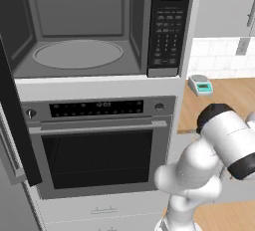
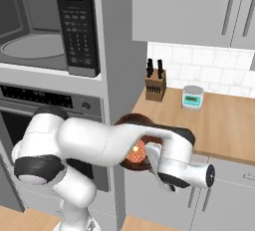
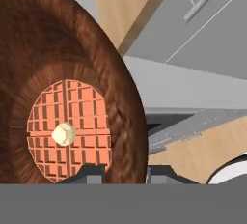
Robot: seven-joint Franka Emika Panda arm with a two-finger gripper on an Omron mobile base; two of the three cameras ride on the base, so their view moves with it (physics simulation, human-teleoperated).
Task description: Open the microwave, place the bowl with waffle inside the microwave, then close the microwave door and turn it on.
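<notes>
Above the oven (image 1: pixel 97 145), the microwave (image 1: pixel 79 31) stands with its grey cavity exposed, the microwave door (image 1: pixel 17 125) swung out to the left. At the desk's (image 2: pixel 224 120) near left corner, the tool (image 3: pixel 124 174) pinches the rim of the bowl with waffle (image 3: pixel 72 92), holding it off the desk. A scale (image 2: pixel 192 97) sits near the desk's back edge.
</notes>
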